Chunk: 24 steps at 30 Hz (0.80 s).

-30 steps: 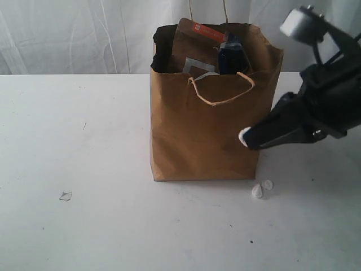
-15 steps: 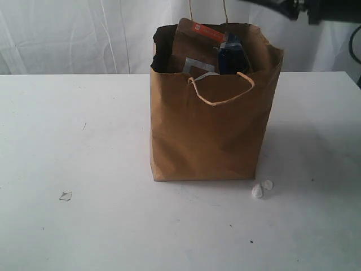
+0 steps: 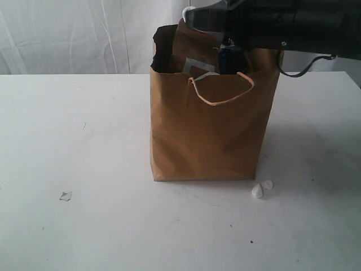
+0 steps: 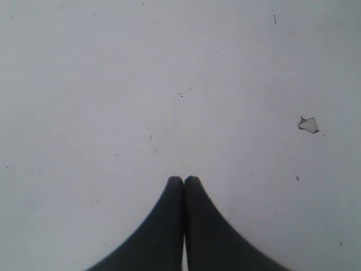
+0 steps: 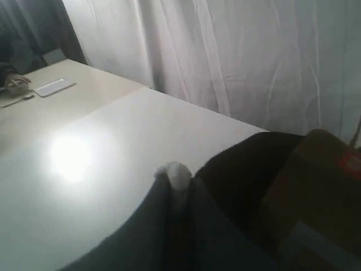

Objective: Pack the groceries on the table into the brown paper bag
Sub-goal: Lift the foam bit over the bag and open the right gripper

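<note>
The brown paper bag (image 3: 206, 130) stands on the surface (image 3: 84, 226) just below the right jaws. These are closed on a small white piece, apparently still loading groceries (image 3: 189, 48). The left jaws, closed on nothing, idle well apart.

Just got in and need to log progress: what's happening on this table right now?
The tall brown paper bag stands upright on the white table, a brown foil pouch and a dark blue packet poking from its mouth. The right claw hovers shut above the bag's opening, with a small white piece visible in it. The left claw hangs shut over bare tabletop near a tiny pale flake. Two small white pieces lie on the table by the bag.
</note>
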Tool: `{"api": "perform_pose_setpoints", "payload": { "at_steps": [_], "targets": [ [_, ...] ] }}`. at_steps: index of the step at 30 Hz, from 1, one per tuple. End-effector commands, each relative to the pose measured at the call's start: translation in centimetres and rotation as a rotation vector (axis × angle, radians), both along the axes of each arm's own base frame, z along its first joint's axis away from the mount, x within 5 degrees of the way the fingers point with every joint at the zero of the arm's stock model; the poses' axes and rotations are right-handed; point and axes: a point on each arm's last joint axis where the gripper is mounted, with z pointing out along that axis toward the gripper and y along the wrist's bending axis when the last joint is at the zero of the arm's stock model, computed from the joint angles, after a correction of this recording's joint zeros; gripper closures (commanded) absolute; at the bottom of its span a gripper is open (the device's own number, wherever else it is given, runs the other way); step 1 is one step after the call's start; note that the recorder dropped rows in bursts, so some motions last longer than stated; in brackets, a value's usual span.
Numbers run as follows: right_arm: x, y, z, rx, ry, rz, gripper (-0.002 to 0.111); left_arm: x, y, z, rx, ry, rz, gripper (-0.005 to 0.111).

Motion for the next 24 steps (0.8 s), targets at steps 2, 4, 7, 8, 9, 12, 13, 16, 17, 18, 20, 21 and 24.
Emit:
{"api": "perform_pose_setpoints", "payload": {
  "at_steps": [2,4,7,8,9,12,13,16,17,18,20,21,24],
  "targets": [
    [1.3,-0.2,-1.1,-0.046,-0.007,-0.065,0.091,-0.2,0.0,-0.5,0.0,0.041,-0.001,0.107],
    [1.3,-0.1,-1.1,-0.046,-0.005,-0.063,0.082,-0.2,0.0,-0.5,0.0,0.041,-0.001,0.107],
    [1.3,-0.1,-1.1,-0.046,-0.005,-0.063,0.07,-0.2,0.0,-0.5,0.0,0.041,-0.001,0.107],
    [1.4,-0.2,-1.1,-0.047,-0.005,-0.065,0.068,-0.2,0.0,-0.5,0.0,0.041,-0.001,0.107],
    [1.4,-0.2,-1.2,-0.049,-0.004,-0.069,0.067,-0.2,0.0,-0.5,0.0,0.041,-0.001,0.107],
    [1.3,-0.2,-1.1,-0.048,-0.006,-0.067,0.067,-0.2,0.0,-0.5,0.0,0.041,-0.001,0.107],
    [1.2,-0.2,-0.9,-0.044,-0.011,-0.061,0.067,-0.2,0.0,-0.5,0.0,0.041,-0.001,0.107],
    [1.6,-0.6,-1.1,-0.083,-0.012,-0.126,0.067,-0.2,0.0,-0.5,0.0,0.041,-0.001,0.107],
    [1.9,-0.9,-1.4,-0.123,-0.014,-0.168,0.067,-0.2,0.0,-0.5,0.0,0.041,-0.001,0.107],
    [2.0,-1.1,-1.4,-0.123,-0.003,-0.192,0.067,-0.2,0.0,-0.5,0.0,0.041,-0.001,0.107],
    [1.5,-1.1,-0.5,-0.106,-0.02,-0.185,0.068,-0.2,0.0,-0.5,0.0,0.041,-0.001,0.107],
    [1.1,-1.2,0.2,-0.102,-0.038,-0.186,0.07,-0.2,0.0,-0.5,0.0,0.041,-0.001,0.107],
    [0.0,-2.0,2.2,-0.121,-0.117,-0.246,0.082,-0.2,0.0,-0.5,0.0,0.041,-0.001,0.107]
  ]
}}
